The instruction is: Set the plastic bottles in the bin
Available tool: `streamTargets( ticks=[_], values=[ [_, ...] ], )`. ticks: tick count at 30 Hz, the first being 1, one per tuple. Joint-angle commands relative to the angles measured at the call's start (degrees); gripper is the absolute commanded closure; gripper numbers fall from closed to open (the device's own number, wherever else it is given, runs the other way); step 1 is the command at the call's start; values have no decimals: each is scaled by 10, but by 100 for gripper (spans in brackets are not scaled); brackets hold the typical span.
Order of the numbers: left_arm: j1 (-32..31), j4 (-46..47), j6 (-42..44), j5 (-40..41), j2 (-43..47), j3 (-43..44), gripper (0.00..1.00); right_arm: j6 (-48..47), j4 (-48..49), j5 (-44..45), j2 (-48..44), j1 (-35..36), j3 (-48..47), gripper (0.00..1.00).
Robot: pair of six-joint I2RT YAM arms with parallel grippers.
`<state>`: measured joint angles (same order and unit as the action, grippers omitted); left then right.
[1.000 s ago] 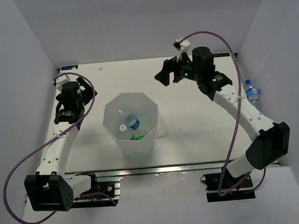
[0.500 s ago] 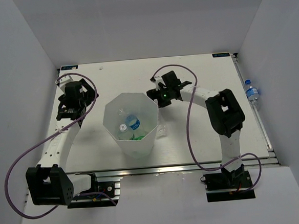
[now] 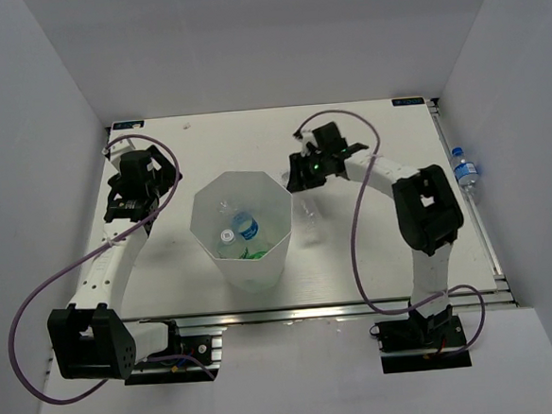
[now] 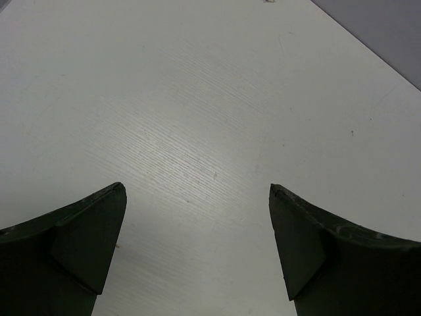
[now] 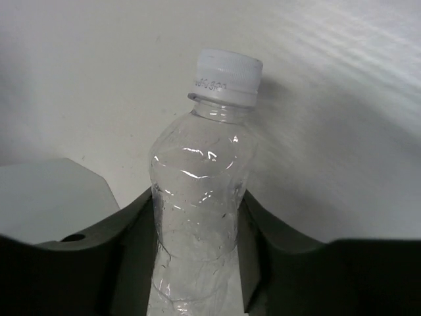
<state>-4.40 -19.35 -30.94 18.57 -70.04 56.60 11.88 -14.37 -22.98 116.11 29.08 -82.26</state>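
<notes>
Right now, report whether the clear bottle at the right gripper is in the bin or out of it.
Out. The clear bottle is held in the right gripper, beside the bin rim in the top view, not inside.

Bin point(image 3: 254, 273) centre frame, bottles point(image 3: 245, 226) lying in it, single bottle point(image 5: 197, 191) just right of it, another bottle point(image 3: 463, 171) at far right edge.

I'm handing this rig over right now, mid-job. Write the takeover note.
Left gripper: open, empty, over the white table.
Right gripper: shut on a clear plastic bottle with a white cap, beside the large white translucent bin, not yet over it.
Done: a white-capped bottle, a blue-labelled bottle and a green bottle lie in the bin.
Left: drop the held bottle in; fetch the stray blue-labelled bottle by the table's right edge.
</notes>
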Motion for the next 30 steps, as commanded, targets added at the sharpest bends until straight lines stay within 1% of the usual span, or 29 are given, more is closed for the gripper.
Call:
streamTargets(
  ticks=[1, 3, 4, 5, 6, 7, 8, 9, 10, 11, 12, 13, 14, 15, 17, 18, 19, 20, 21, 22, 23, 24, 26, 29, 30],
  values=[
    [0, 4, 4, -6, 15, 11, 2, -7, 1, 41, -135, -60, -56, 74],
    [-1, 8, 3, -5, 21, 5, 2, -29, -14, 59, -171, -74, -97, 72],
    [-1, 9, 1, -5, 20, 4, 2, -40, -23, 71, -203, -75, -139, 70],
    [-1, 10, 0, -5, 21, 3, 2, -48, -25, 66, -214, -75, -162, 69],
    [-1, 11, -1, -5, 21, 3, 2, -52, -24, 45, -226, -72, -183, 69],
    [-1, 11, -2, -6, 21, 3, 2, -53, -22, -6, -240, -68, -223, 69],
    [-1, 12, -2, -6, 22, 2, 2, -51, -21, -23, -244, -61, -242, 69],
    [-1, 12, -2, -6, 24, -1, 2, -55, -24, -36, -248, -48, -259, 69],
    [-1, 15, -2, -6, 25, -2, 2, -82, -28, -47, -254, -11, -282, 69],
    [-1, 16, -3, -5, 26, -3, 2, -96, -32, -36, -257, 13, -285, 68],
    [-1, 17, -3, -6, 27, -3, 2, -112, -32, -19, -261, 68, -283, 66],
    [-1, 14, -3, -8, 28, -3, 2, -151, -31, -9, -264, 93, -279, 59],
    [-1, 13, -4, -9, 27, -3, 2, -155, -31, -12, -264, 111, -269, 57],
    [-1, 12, -4, -10, 27, -2, 2, -151, -28, -34, -262, 132, -264, 57],
    [-1, 7, -4, -7, 27, -1, 2, -128, -29, -59, -256, 147, -252, 53],
    [-1, 7, -4, -6, 28, -1, 2, -125, -29, -89, -251, 151, -246, 49],
    [-1, 8, -4, -6, 28, -1, 2, -129, -29, -105, -247, 157, -241, 36],
    [-1, 9, -4, -8, 28, -1, 2, -146, -31, -115, -244, 164, -241, 26],
    [-1, 10, -4, -11, 28, 1, 2, -155, -50, -120, -234, 171, -248, 17],
    [0, 9, -5, -15, 25, 4, 2, -162, -64, -116, -227, 171, -262, 11],
    [-1, 9, -6, -18, 26, 4, 2, -163, -77, -103, -222, 171, -278, 11],
    [0, 10, -8, -19, 25, 4, 2, -166, -100, -65, -213, 171, -310, 11],
    [-1, 18, -9, -22, 25, 1, 2, -181, -114, -49, -210, 171, -330, 11],
    [-1, 21, -11, -27, 17, 4, 2, -194, -111, -34, -228, 169, -323, 11],
    [0, 19, -11, -26, 14, 5, 2, -192, -109, 4, -243, 165, -314, 11]
  ],
)
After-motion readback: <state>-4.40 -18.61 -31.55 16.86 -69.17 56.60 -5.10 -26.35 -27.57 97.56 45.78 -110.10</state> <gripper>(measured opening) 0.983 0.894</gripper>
